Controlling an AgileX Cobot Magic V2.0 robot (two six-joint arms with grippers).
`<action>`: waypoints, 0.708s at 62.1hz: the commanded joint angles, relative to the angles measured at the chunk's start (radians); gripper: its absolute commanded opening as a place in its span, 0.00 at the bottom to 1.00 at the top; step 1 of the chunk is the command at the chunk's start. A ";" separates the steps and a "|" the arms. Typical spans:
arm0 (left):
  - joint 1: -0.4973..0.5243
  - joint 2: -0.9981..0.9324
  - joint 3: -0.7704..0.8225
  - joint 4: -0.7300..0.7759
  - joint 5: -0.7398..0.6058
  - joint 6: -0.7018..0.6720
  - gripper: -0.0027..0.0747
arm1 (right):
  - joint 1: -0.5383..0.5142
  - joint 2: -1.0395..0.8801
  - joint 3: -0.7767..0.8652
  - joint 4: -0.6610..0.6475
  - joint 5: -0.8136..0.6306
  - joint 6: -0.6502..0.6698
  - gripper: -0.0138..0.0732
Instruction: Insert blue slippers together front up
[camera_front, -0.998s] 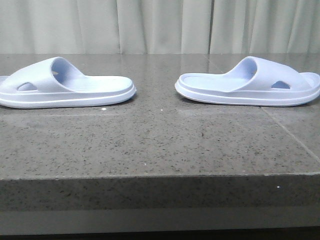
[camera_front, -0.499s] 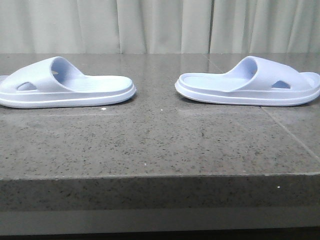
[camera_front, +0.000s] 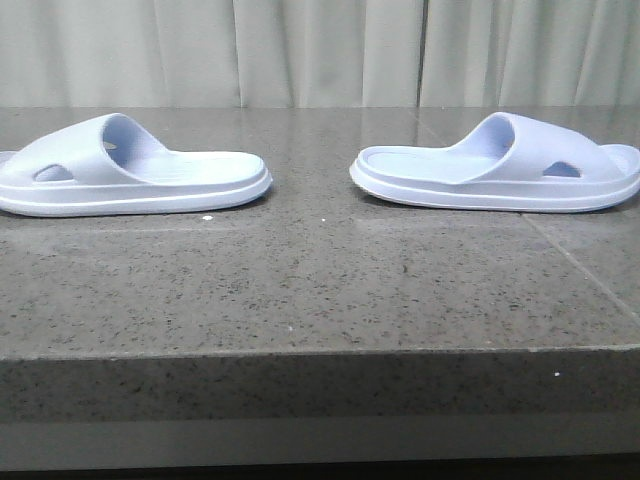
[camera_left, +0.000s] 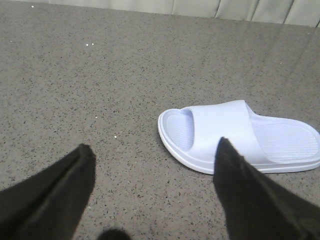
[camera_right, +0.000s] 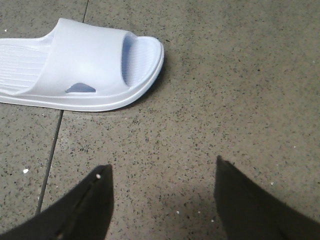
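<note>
Left gripper: jaws spread wide, holding nothing, above bare counter.
Right gripper: jaws likewise wide, holding nothing.

Items: 2 blue slippers, soles down on the counter, well apart, heels facing each other.
- Left slipper: ahead of the left gripper and off to one side, not between its fingers.
- Right slipper: ahead of the right gripper, clear of its fingers.

Step in hand, as judged: reach, nothing yet gripped. Bring each gripper over its slipper's strap or sole edge and close firmly; foam likely yields, so grip deep. Both toes must end upward.
</note>
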 joint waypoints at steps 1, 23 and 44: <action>-0.007 0.030 -0.040 0.000 -0.070 0.006 0.79 | -0.003 0.004 -0.035 -0.007 -0.077 -0.009 0.77; 0.087 0.361 -0.254 0.012 0.200 0.040 0.74 | -0.003 0.004 -0.035 -0.007 -0.081 -0.009 0.77; 0.334 0.660 -0.336 -0.687 0.314 0.582 0.74 | -0.003 0.004 -0.035 -0.007 -0.083 -0.009 0.77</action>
